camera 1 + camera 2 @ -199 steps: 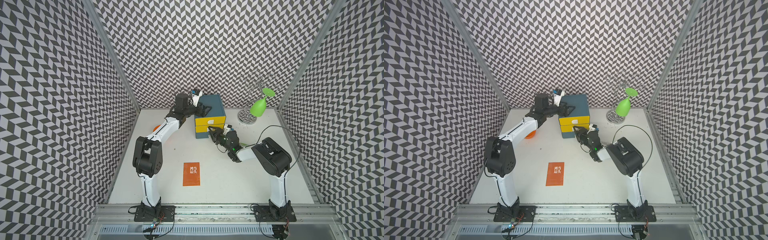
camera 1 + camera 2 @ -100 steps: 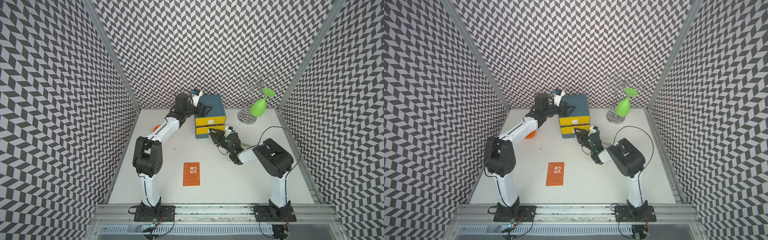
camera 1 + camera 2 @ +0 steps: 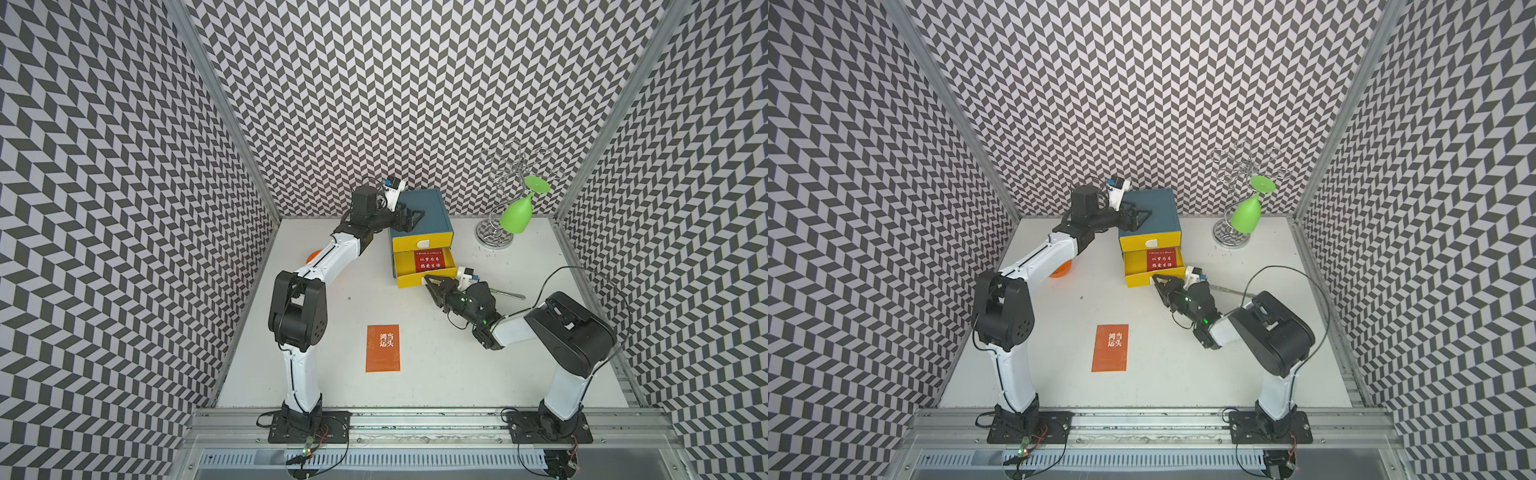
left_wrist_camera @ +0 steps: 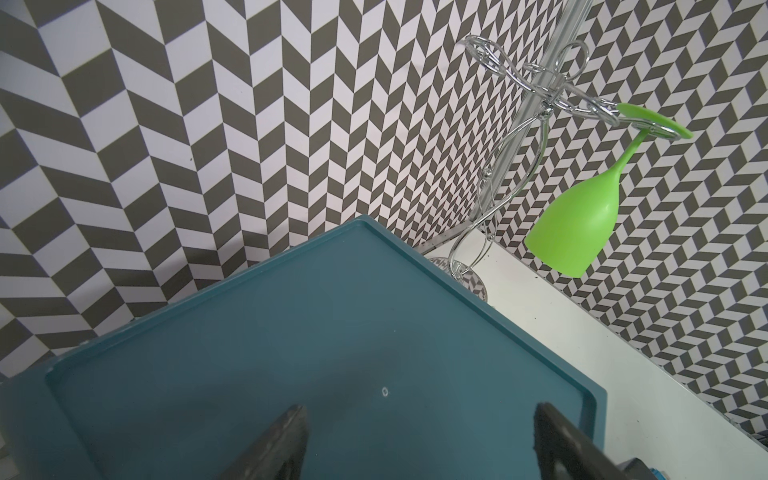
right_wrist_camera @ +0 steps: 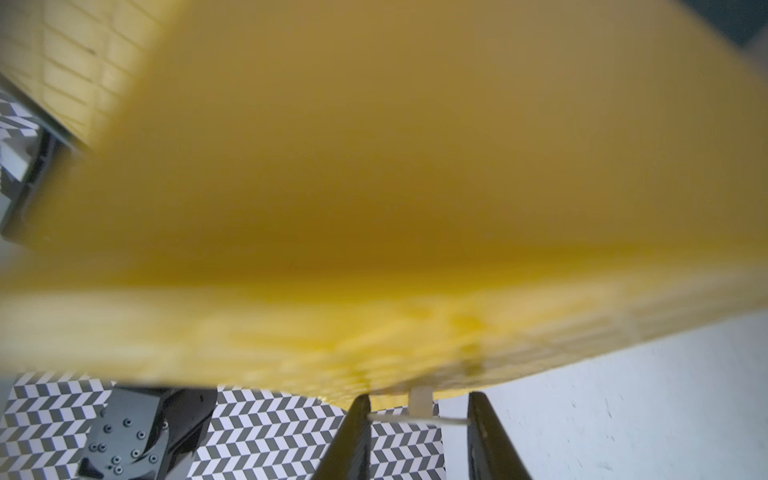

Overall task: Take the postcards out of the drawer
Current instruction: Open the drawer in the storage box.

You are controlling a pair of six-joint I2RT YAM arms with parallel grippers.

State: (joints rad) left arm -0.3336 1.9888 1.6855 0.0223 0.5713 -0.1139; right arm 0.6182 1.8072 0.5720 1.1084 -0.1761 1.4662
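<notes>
At the cabinet's (image 3: 428,208) lower level, the drawer (image 3: 402,266) sits pulled out with 1 red postcard (image 3: 430,262) inside. The right gripper (image 5: 417,409) pinches its white pull (image 5: 419,405). It should draw straight outward, with the left gripper (image 4: 419,415), spread wide over the cabinet top, bracing it. 1 orange postcard (image 3: 383,348) lies on the table (image 3: 457,374).

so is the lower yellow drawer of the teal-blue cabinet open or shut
Open: the lower yellow drawer stands pulled out of the teal-blue cabinet, and a red postcard with white lettering shows inside it.
</notes>
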